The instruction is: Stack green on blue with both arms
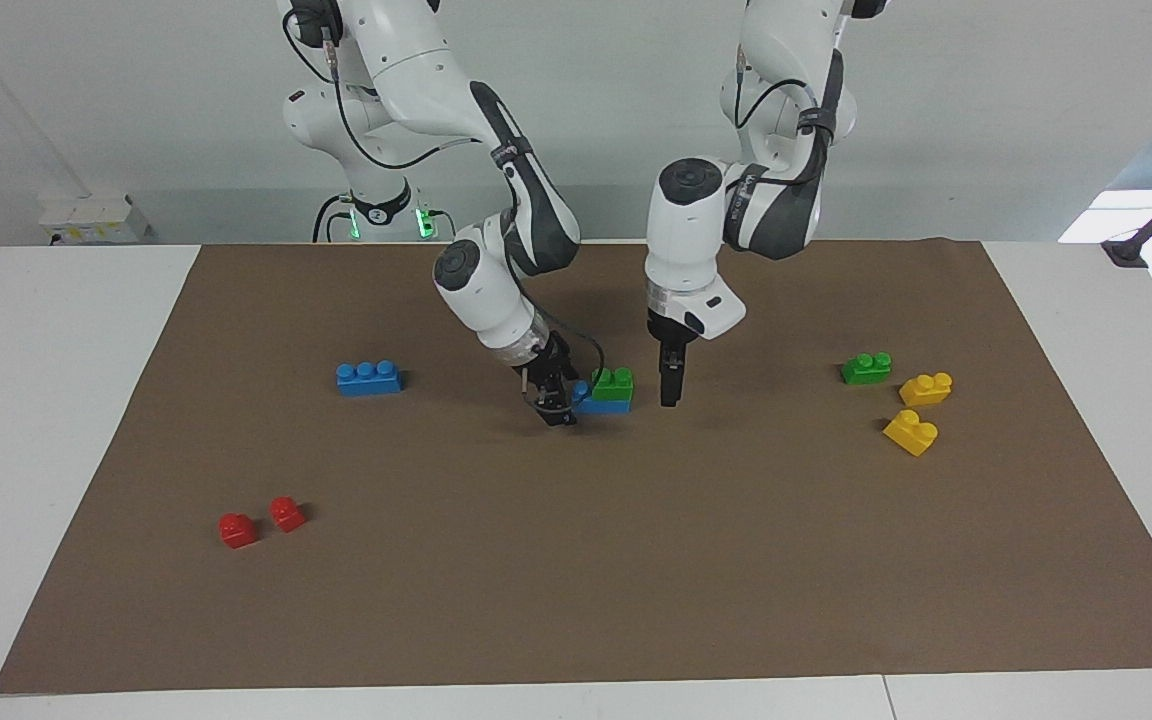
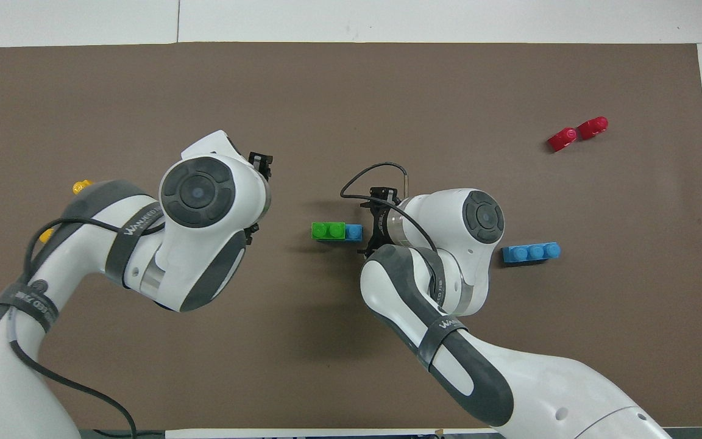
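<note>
The green brick sits on top of the blue brick in the middle of the brown mat; the green one covers the end toward the left arm, and one blue stud shows at the end toward the right arm; the stack rests on the mat and nothing holds it; the right gripper is low, just beside the blue end of the stack, and its fingers are apart and hold nothing; the left gripper hangs over the mat a little way from the green end, not touching the stack, and it holds nothing; its fingers are open; a second blue brick lies toward the right arm's end; two red bricks lie farther from the robots at that same end; a second green brick lies toward the left arm's end, with two yellow bricks near it.
</note>
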You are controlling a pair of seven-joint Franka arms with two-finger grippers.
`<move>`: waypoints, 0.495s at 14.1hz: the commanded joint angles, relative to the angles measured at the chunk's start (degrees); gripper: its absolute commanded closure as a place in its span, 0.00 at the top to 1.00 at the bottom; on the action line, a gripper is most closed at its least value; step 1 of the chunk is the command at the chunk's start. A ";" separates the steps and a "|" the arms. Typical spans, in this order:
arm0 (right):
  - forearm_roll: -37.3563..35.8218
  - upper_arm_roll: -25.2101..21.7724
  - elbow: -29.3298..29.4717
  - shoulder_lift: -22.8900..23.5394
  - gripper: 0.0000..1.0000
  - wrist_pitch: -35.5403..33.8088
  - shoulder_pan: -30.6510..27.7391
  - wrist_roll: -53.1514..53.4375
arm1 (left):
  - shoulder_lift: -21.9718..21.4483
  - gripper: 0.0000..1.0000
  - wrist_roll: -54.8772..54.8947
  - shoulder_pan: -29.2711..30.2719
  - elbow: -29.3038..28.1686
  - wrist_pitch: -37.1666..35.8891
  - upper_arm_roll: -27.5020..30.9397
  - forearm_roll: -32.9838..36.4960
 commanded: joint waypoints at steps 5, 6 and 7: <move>0.90 0.11 1.12 -6.68 1.00 -8.19 -9.33 -4.67 | -6.69 1.00 38.33 13.56 0.70 -8.50 -0.47 -4.27; 0.20 0.02 1.55 -8.08 1.00 -10.37 -11.53 -7.89 | -7.31 1.00 45.71 16.19 2.36 -11.74 -0.47 -5.85; -0.42 0.02 1.73 -9.49 1.00 -12.22 -13.47 -13.14 | -7.66 1.00 53.71 18.66 4.55 -15.42 -0.38 -6.91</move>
